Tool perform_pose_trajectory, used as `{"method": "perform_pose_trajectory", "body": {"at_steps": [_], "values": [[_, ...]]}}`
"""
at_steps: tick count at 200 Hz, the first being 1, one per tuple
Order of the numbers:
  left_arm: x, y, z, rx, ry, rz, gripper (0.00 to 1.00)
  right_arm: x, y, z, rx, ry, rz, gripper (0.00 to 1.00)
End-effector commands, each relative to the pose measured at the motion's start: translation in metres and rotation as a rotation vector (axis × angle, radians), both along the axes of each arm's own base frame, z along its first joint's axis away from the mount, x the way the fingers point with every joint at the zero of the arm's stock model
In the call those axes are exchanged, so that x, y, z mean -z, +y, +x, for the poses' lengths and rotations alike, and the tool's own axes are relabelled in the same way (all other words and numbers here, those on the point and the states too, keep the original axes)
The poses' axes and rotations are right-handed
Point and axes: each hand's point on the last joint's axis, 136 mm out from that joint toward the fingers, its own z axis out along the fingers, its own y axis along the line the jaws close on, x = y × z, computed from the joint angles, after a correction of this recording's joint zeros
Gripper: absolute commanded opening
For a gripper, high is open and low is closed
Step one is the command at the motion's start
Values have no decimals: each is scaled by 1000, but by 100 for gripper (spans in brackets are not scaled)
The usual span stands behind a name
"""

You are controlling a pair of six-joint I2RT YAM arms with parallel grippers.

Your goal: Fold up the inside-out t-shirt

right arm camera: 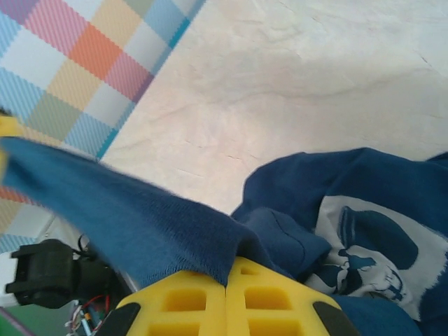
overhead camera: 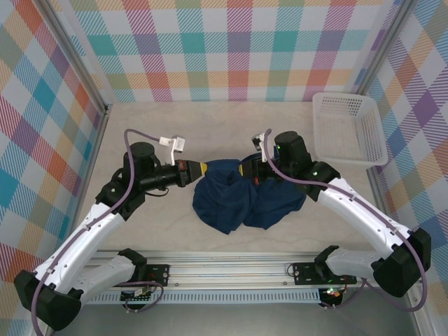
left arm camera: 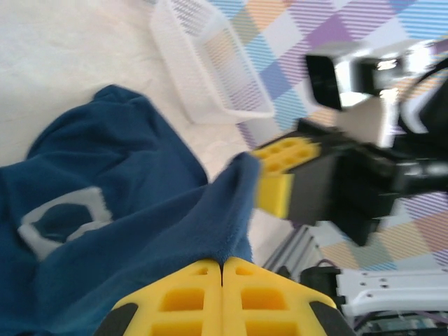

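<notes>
I see the inside-out t-shirt [overhead camera: 238, 203] bunched in a dark blue heap near the middle of the tabletop [overhead camera: 210, 129], between my two arms. Its lower folds spread on the surface. A short stretch of its upper edge is lifted and pulled taut between the tools.

My left tool [overhead camera: 201, 169] is clamped on the left end of that stretch. On its wrist view the yellow fingers [left arm camera: 189, 297] meet, with cloth pinched at their tips. My right tool [overhead camera: 243, 169] grips the other end, its fingers [right arm camera: 269, 301] pressed together on the edge of the fabric.

A pale print [right arm camera: 371, 252] shows on a fold just below the right tool. A white basket [overhead camera: 350, 129] sits well apart at the far right, near the checked wall [overhead camera: 238, 49].
</notes>
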Motion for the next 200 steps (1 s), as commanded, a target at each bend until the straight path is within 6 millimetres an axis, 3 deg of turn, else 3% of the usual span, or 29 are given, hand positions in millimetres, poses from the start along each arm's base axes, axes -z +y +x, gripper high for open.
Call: {"method": "perform_pose_trajectory", "body": {"at_steps": [1, 20, 65, 109, 160, 186, 200], "values": [[-38, 0, -11, 42, -99, -95, 0, -8, -3, 4, 5, -29, -11, 5], [-33, 4, -6, 3, -91, -60, 0, -18, 4, -6, -66, -41, 34, 6], [14, 16, 15, -101, 14, 95, 0, -53, 17, -43, -274, -71, 200, 6], [41, 24, 25, -158, 57, 193, 0, -86, 17, -70, -403, -120, 356, 7], [47, 28, 27, -181, 73, 215, 0, -84, 19, -70, -414, -116, 407, 2], [32, 25, 17, -138, 35, 176, 32, -74, 23, -59, -374, -78, 392, 1], [19, 23, 7, -108, -10, 136, 40, -70, 24, -56, -361, -69, 385, 0]]}}
